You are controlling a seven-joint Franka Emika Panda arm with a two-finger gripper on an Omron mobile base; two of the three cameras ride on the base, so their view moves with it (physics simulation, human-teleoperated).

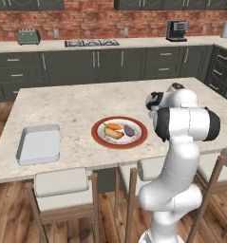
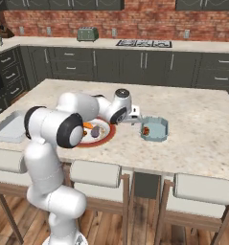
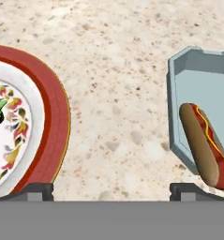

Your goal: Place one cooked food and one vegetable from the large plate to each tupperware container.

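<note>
The gripper (image 3: 111, 190) is hovering wide open and empty over bare counter (image 3: 118, 56), between the plate (image 3: 55, 117) and a container (image 3: 176, 101) already holding a hot dog (image 3: 200, 143); the carrot (image 1: 114, 126) is lying on the plate.

The white arm reaches forward and bends low, its claw (image 3: 111, 190) spread wide and empty.
</note>
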